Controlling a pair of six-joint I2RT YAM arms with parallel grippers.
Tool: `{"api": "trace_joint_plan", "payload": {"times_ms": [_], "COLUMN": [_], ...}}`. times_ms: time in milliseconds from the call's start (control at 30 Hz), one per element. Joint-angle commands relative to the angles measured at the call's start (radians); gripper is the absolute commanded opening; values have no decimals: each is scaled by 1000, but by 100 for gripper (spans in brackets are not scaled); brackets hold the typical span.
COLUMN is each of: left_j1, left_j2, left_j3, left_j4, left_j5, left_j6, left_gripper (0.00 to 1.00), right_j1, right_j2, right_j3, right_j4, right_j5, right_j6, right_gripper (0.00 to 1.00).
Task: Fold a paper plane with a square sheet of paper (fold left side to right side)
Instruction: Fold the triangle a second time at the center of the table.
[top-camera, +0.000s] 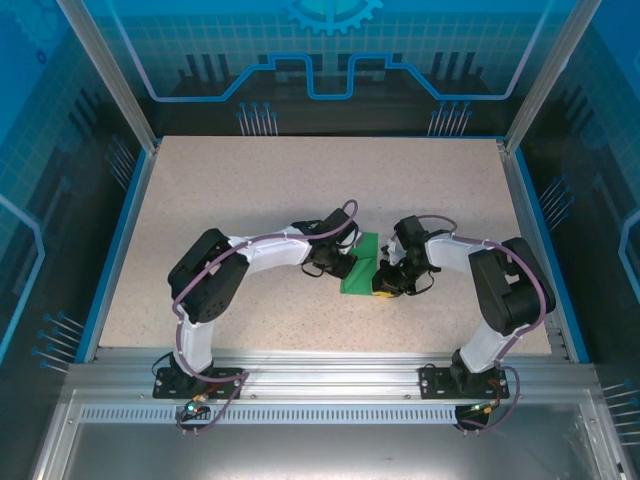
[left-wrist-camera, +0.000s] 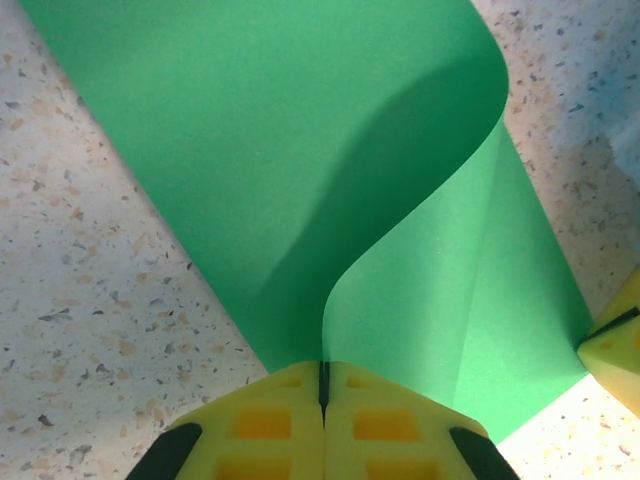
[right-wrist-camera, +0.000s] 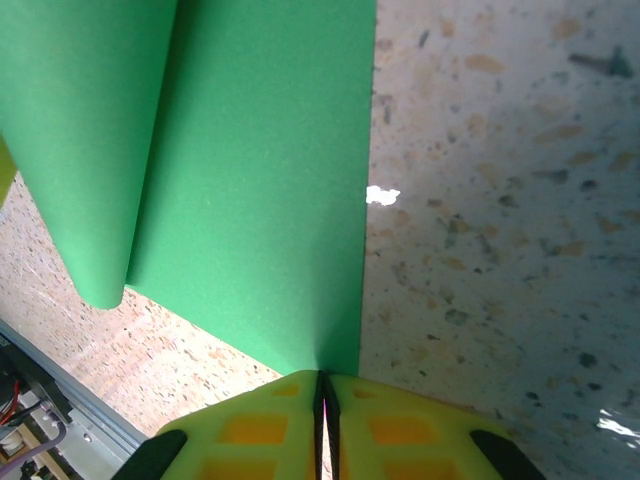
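- Item: square sheet of paper (top-camera: 360, 265), bright green, unmarked. It lies on the speckled surface (top-camera: 300, 190), just off centre toward 4 o'clock in the top view, between the two arms. It is partly turned over: one flap rises in a soft curl above the flat layer, and no crease looks pressed at the bend.
- Left fingers (left-wrist-camera: 270, 420): closed narrow on the edge of the raised flap, at the sheet's 9 o'clock side.
- Right fingers (right-wrist-camera: 260, 430): closed narrow on a straight edge of the sheet near its corner, at the 4 o'clock side, low on the surface.
- Hazard, skew: if the flap comes down out of line with the opposite edge, the fold sets crooked and the later folds probably go off with it.
- Hazard, slip: thin paper may slide out of either pinch, so the curl springs flat.
- Hazard, tear or drag: arms pulling apart could rip the sheet, or shift the lower layer.
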Motion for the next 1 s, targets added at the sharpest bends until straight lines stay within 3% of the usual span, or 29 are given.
{"api": "trace_joint_plan", "payload": {"times_ms": [0, 967], "left_j1": [9, 17], "left_j2": [15, 56], "left_j3": [38, 59], "left_j4": [-24, -34], "left_j5": [-11, -45], "left_j6": [25, 18], "left_gripper": [7, 7], "right_j1": [17, 17], "right_j2": [42, 54], "right_j3": [2, 4], "right_j4": [-37, -45], "right_j5": [64, 65], "right_j6": [-10, -15], "right_gripper": [13, 13]}}
